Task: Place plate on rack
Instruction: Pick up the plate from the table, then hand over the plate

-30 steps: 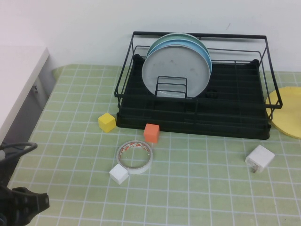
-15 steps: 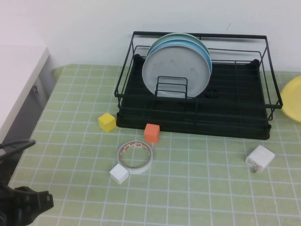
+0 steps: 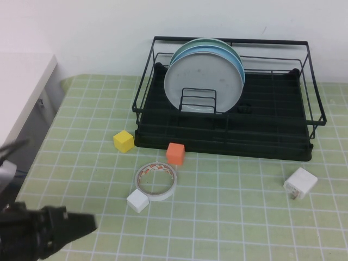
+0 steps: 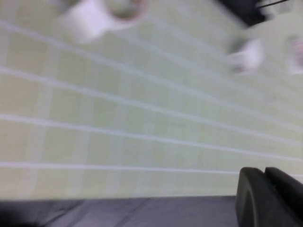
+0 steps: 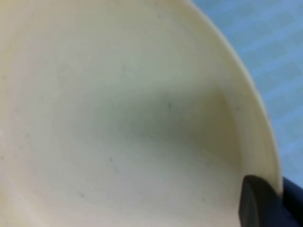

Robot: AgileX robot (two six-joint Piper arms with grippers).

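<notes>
The plate (image 5: 128, 113) had been carried out of the high view, apparently pinched by the right pincer (image 5: 265, 201). The left pincer (image 3: 81, 222) had been advanced over the table (image 3: 228, 217); it was shut on nothing.

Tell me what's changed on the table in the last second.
The yellow plate slid off the high view's right edge; now only the right wrist view shows it, filling the frame by the right gripper. The left gripper pushed forward near the bottom left. The rack, tape roll and blocks stayed put.

Green checked table (image 3: 244, 217) carries the rack (image 3: 228, 138), cubes, tape roll (image 3: 156, 181), white charger (image 3: 300, 184)
</notes>
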